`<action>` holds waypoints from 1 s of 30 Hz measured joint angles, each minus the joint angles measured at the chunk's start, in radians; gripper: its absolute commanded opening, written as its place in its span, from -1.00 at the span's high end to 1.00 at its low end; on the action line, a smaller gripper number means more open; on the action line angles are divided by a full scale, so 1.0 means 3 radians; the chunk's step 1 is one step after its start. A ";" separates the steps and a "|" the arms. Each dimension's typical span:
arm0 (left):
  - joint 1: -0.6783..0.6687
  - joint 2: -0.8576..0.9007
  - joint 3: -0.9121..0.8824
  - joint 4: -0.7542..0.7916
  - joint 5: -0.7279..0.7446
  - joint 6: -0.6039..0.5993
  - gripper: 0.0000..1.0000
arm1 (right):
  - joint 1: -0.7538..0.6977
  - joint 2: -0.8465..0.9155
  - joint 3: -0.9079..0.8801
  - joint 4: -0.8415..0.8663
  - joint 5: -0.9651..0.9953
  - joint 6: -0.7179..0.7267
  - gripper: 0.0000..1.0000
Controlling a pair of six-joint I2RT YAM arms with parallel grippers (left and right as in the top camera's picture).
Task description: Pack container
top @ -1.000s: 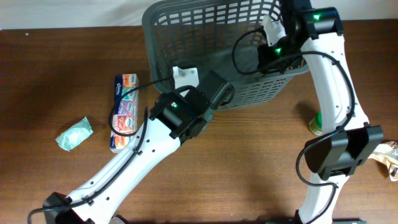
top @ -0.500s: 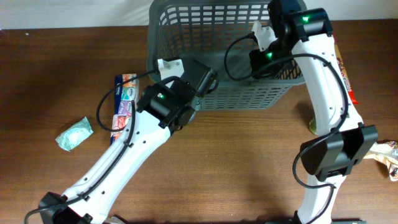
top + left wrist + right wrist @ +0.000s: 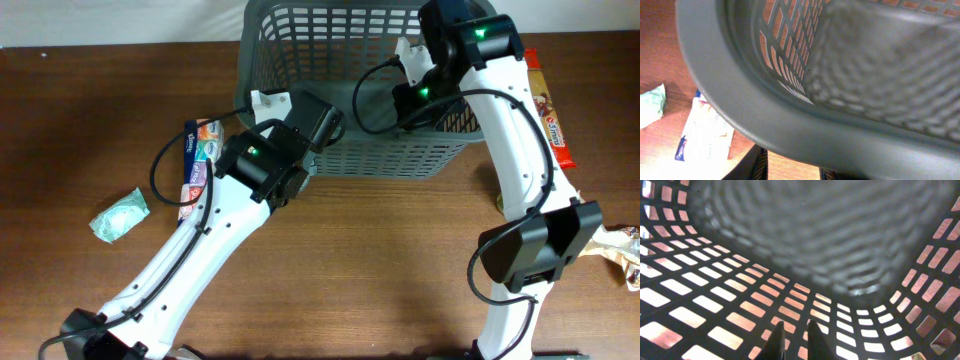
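Two arms are crowding the container (image 3: 390,155), and what's just changed is its pose. A second ago it was sitting twisted at an angle, and now it's standing squared up toward the back of the surface (image 3: 400,270). The left jaws are hanging right at the container's near corner with the thick rim filling that wrist view. They're partly open and letting go of the rim. The right jaws are reaching inside the container by its near wall, nearly together with just a slim gap, and I can't tell if any lattice is pinched in there. To me the straightening bit is looking about done, but the real packing isn't happening yet. What I can see of the inside is looking bare, with the tissue pack (image 3: 200,165) and teal packet (image 3: 120,215) lying off the container's one side and a snack bar (image 3: 548,110) off the other.
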 measured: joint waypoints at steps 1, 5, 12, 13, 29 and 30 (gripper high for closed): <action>0.0000 0.0000 0.0000 0.0000 0.0000 0.0004 0.48 | 0.0000 0.0004 0.0038 -0.0013 -0.0001 0.0005 0.66; 0.0000 0.0000 0.0000 0.0003 0.0000 0.0014 0.44 | 0.0000 0.0024 0.0367 -0.0064 0.0013 0.0010 0.08; 0.0000 -0.0001 0.0000 -0.0004 0.0000 0.0182 0.22 | 0.0000 0.0024 0.1272 -0.0215 -0.0008 0.0009 -0.89; -0.0003 -0.0004 0.0001 -0.0005 -0.0001 0.0206 0.12 | 0.0000 0.0023 0.1383 -0.0231 -0.0022 -0.0008 -0.98; -0.0123 -0.1048 0.0197 -0.0175 -0.0261 0.0443 -0.99 | -0.0263 -0.0432 0.1846 -0.0426 0.0568 0.0278 -0.98; -0.0123 -0.1137 0.0200 -0.0200 -0.0329 0.0443 -0.99 | -0.0371 -0.0495 0.1850 -0.0426 0.0693 0.0347 -0.98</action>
